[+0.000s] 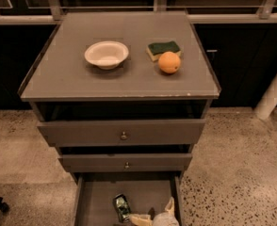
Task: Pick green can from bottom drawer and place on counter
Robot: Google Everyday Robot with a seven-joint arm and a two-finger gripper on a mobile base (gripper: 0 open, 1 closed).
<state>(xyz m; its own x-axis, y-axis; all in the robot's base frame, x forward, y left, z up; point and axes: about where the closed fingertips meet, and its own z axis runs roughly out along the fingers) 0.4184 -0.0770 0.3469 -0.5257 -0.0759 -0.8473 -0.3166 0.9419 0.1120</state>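
The gripper [153,213], fingers spread, sits low in the bottom drawer [98,197] just beside the green can [122,207]

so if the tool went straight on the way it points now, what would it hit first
Likely the can: the tool, at the front right of the bottom drawer, points toward it from close by. Depth is unclear, so it could pass above.
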